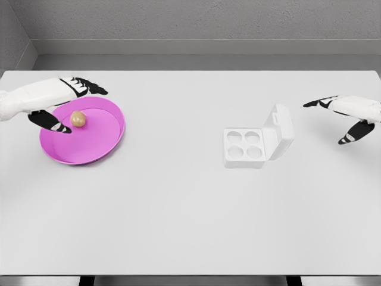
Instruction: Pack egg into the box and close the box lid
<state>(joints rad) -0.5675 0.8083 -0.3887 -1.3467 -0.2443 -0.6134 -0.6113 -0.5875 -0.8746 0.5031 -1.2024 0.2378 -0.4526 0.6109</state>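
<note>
One egg (78, 119) to pack, and I judge I'm on the pickup step. It sits in the pink bowl (107, 146) at table left, not yet gripped. My left hand (62, 104) hovers over the bowl's far-left side, fingers spread, holding nothing; egg lies just beside the thumb, between thumb and fingers. Next I need to close around it without rolling it away. Box (244, 147) waits well to the right, lid up, four cups empty. Right hand (348, 116) idles beyond it, fingers loose.
</note>
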